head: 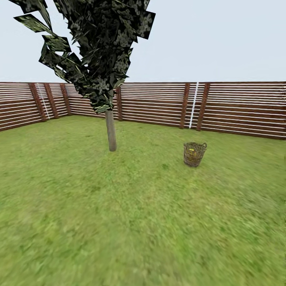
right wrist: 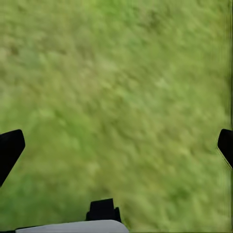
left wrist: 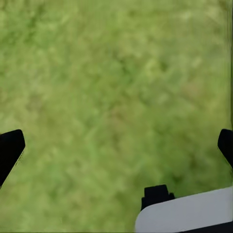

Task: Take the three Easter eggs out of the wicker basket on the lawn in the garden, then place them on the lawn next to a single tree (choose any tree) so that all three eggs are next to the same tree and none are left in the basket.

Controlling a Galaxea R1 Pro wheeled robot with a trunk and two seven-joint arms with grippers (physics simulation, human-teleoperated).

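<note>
Wicker basket point(head: 194, 154) upright, right of tree point(head: 111, 131)

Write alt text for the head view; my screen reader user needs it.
A small round brown wicker basket with something yellow inside stands on a mottled green lawn, right of a bare-trunked tree with dark foliage. A brown slatted wooden fence runs behind them.

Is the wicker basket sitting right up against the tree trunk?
No, in the head view the wicker basket stands on the lawn well apart from the tree, to its right.
</note>
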